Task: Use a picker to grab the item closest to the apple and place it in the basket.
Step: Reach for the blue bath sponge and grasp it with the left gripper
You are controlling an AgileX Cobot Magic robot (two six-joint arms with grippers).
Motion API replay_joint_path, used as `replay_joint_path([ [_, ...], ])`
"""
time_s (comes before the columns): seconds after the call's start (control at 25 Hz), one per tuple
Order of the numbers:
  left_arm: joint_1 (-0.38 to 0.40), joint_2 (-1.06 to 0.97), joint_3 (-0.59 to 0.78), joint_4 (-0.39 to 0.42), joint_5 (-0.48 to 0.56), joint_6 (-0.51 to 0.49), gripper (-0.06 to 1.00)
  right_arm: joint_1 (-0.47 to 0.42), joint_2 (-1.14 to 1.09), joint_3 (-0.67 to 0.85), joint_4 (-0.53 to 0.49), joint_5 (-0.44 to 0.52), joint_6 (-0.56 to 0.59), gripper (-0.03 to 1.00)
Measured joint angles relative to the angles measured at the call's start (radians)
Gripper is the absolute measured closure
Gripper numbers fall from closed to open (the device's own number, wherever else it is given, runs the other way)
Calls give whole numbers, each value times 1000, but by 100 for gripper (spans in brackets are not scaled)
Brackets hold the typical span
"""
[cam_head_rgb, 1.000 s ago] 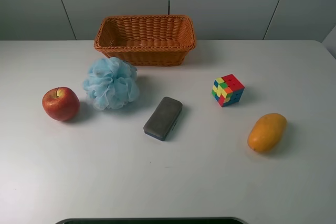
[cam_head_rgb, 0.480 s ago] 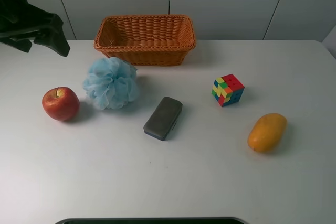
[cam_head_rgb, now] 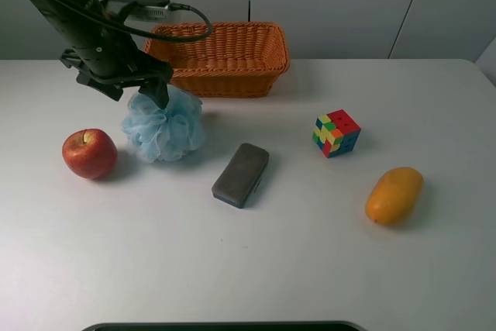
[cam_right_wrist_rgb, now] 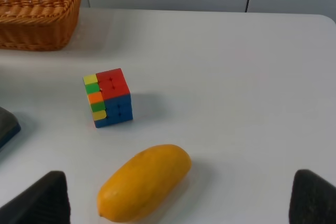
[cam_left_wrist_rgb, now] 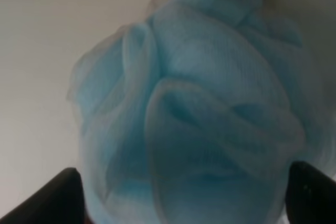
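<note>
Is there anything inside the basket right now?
Only bare wicker shows inside the basket. The left arm and its cable cover part of its left end, so that corner cannot be checked.

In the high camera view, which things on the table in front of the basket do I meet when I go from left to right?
apple -> blue bath sponge -> gray eraser -> colored cube -> mango
</note>
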Motion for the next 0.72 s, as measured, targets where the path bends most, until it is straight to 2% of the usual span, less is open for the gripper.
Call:
replay_joint_path([
  [0.28,-29,144,-42,-10,-62,0,20,0,0,0,0,0,0,34],
  [0.72,-30,252,-58,-71,-90,4,20,0,0,0,0,0,0,34],
])
